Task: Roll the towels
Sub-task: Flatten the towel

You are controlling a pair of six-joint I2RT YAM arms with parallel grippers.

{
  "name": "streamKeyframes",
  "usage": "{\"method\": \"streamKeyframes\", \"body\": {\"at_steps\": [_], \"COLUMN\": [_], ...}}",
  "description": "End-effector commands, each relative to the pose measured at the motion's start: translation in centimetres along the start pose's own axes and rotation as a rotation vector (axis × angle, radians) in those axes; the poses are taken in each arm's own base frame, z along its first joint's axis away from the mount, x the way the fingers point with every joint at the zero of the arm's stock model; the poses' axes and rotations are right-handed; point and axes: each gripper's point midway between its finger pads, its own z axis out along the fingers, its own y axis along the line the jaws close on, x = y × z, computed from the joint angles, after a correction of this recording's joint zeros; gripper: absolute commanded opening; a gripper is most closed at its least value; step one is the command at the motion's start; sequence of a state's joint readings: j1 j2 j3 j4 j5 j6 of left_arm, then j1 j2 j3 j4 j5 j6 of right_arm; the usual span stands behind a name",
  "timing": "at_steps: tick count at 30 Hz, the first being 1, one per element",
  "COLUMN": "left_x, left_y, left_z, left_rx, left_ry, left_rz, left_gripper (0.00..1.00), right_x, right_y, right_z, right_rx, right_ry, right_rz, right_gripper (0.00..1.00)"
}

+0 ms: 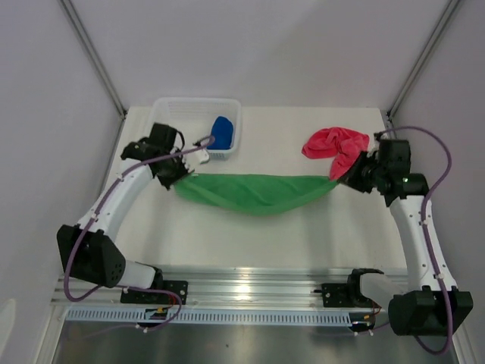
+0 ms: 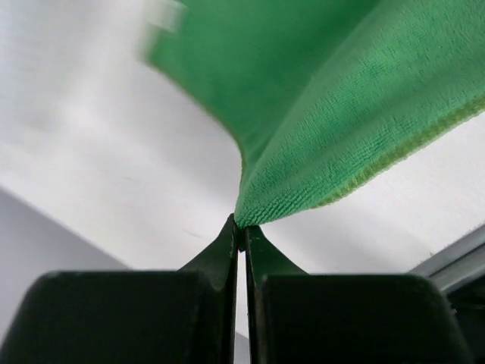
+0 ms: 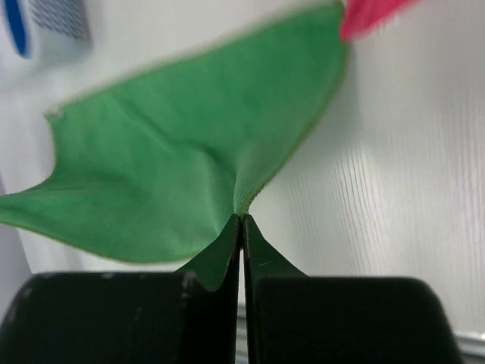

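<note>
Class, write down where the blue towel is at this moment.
In the top view, the blue towel lies in the right end of the white basket, at the far left of the table, just beyond the stretched green towel.

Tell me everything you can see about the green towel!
The green towel is a bright green, fuzzy cloth with a lighter stitched edge. It hangs stretched between the arms: the left gripper is shut on one corner, the right gripper on another. Its middle sags toward the white table; whether it touches is unclear. The pink-red towel lies near its right end.
</note>
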State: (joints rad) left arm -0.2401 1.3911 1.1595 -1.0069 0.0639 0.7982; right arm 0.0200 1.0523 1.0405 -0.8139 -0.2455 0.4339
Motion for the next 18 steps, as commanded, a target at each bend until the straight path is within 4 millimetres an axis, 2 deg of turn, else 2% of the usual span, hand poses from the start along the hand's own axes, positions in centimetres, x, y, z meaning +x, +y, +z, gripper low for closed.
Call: {"method": "streamKeyframes", "body": {"at_steps": [1,2,3,4,6,7,8,12,13,15,17,18], "left_x": [-6.5,-7.3,-8.0,-9.2,-11.0,-11.3,-12.2,-12.2,-11.9,-11.4,-10.4,-9.8], "left_y": [3.6,4.1,4.8,5.6,7.6,8.1,10.5,12.2,12.6,12.6,11.7,10.9], "left_z": [-8.3,-9.1,-9.8,-11.7,-14.0,-14.3,-15.8,-16.5,-16.5,-16.4,-15.4,-14.2], "left_rx": [-0.09,-0.1,-0.115,-0.143,-0.204,-0.22,-0.316,-0.381,-0.392,-0.395,-0.367,-0.336], "left_ry": [-0.236,-0.257,-0.275,-0.315,-0.369,-0.375,-0.41,-0.42,-0.414,-0.403,-0.389,-0.372], "left_rz": [-0.014,-0.012,-0.01,0.001,0.006,0.004,-0.015,-0.022,-0.027,-0.028,-0.027,-0.006], "left_gripper": [0.01,0.01,0.01,0.01,0.01,0.01,0.01,0.01,0.01,0.01,0.01,0.01], "right_x": [-7.7,-9.4,-12.2,-13.3,-15.6,-17.7,-20.4,-22.5,-22.4,-21.8,-19.9,-19.0], "right_y": [2.8,2.9,3.9,4.4,5.0,5.7,5.8,6.0,6.0,6.0,5.4,5.1], "right_z": [-2.6,-3.0,-3.3,-3.5,-3.9,-4.4,-5.3,-6.3,-6.4,-6.4,-5.8,-5.6], "right_rx": [-0.08,-0.083,-0.103,-0.121,-0.129,-0.135,-0.134,-0.157,-0.158,-0.167,-0.172,-0.173], "right_ry": [-0.152,-0.185,-0.228,-0.238,-0.264,-0.297,-0.348,-0.391,-0.391,-0.383,-0.354,-0.341], "right_rz": [-0.053,-0.054,-0.071,-0.088,-0.107,-0.122,-0.137,-0.128,-0.131,-0.13,-0.112,-0.104], "right_gripper": [0.0,0.0,0.0,0.0,0.0,0.0,0.0,0.0,0.0,0.0,0.0,0.0]}}
